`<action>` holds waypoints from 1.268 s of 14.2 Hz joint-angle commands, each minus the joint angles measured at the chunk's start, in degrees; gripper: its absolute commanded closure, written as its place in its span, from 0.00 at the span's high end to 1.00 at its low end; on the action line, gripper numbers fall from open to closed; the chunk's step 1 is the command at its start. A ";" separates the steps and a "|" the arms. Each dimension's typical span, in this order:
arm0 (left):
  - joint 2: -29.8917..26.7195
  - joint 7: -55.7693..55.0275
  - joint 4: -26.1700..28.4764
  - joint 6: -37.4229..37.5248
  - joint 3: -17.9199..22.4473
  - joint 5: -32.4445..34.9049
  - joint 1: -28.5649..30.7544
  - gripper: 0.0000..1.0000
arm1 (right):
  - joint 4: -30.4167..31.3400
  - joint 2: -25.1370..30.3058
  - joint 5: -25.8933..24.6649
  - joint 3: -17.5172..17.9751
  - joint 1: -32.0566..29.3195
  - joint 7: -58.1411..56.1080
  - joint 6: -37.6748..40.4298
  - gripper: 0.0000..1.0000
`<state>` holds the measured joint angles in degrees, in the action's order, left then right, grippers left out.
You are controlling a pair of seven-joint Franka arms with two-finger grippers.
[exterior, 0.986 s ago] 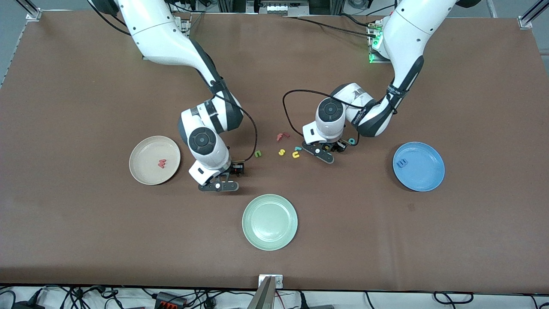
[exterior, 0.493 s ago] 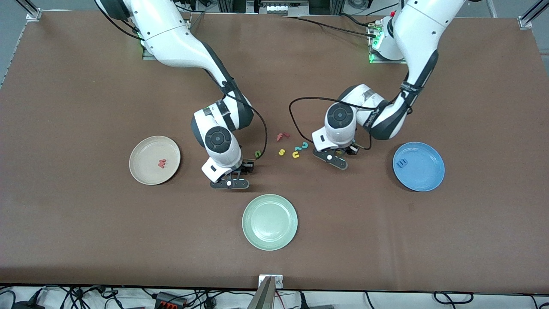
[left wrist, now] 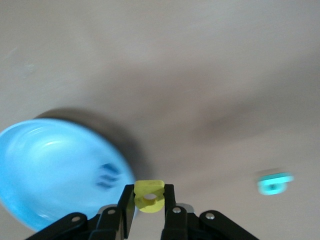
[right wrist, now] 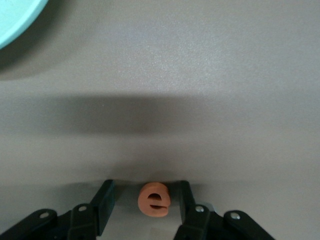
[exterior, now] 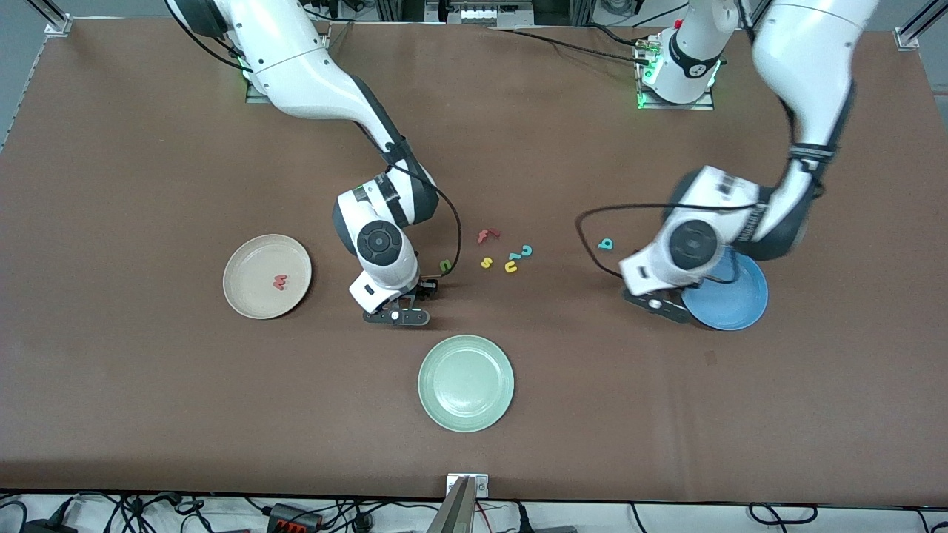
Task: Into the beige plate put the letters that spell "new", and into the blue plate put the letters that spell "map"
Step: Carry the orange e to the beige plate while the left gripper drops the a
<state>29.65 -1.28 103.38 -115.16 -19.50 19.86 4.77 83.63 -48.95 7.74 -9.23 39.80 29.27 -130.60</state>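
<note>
Yellow "a" sits pinched between the fingers of the left gripper, up in the air at the edge of the blue plate — the blue "m" already lies in that plate, though it shows only as a smear. Teal "p" lies on the table toward the right arm's end from the plate. Right gripper is low at the table, fingers spread either side of the orange "e" — apart from it, as far as the wrist view shows. Dark green "n" lies just beside that gripper. Pinkish-red "w" rests in the beige plate.
</note>
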 commanded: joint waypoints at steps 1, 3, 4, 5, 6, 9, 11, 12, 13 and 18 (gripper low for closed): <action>-0.47 4.35 1.21 0.82 -1.50 -1.23 7.87 0.05 | 0.75 -0.10 0.53 -0.35 0.10 0.79 0.35 0.59; -0.38 6.11 2.87 0.21 -1.42 -1.14 10.33 0.05 | 0.75 -0.01 0.79 -0.35 0.10 0.79 0.35 0.36; -0.38 6.12 3.75 -0.14 -1.41 -1.14 11.83 0.05 | 0.66 0.08 0.79 -0.35 -0.16 0.53 0.69 0.23; -0.47 6.12 4.89 -0.50 -1.50 -1.14 12.80 0.11 | 0.75 0.08 0.79 -0.35 -0.51 0.44 0.96 0.13; -0.65 6.12 5.43 -0.41 -1.50 -1.23 12.90 0.48 | 0.75 0.16 0.79 -0.35 -0.60 0.44 1.05 0.08; -1.17 6.03 5.87 0.11 -2.63 -1.31 12.81 1.00 | 0.57 2.00 0.79 -0.79 -1.65 -0.09 4.11 0.07; -2.31 4.72 5.79 1.60 -5.45 -1.75 12.72 1.00 | 0.57 4.90 0.27 -0.97 -4.19 -0.53 8.58 0.07; -2.75 2.54 5.79 2.39 -8.15 -2.02 12.81 1.00 | 0.66 6.04 0.17 -1.66 -5.34 -1.40 11.57 0.07; -2.93 -1.57 5.87 2.58 -11.05 -2.02 12.81 1.00 | 0.66 6.92 0.17 -3.32 -6.22 -3.50 15.60 0.07; -2.05 -8.47 8.41 0.21 -20.65 -1.23 10.62 1.00 | 8.72 11.06 0.09 -11.24 -7.02 -15.45 21.10 0.07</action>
<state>28.46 -9.17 109.20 -113.70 -38.02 18.75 15.75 85.98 -40.86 7.88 -18.93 32.15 17.24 -108.71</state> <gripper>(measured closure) 0.000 0.722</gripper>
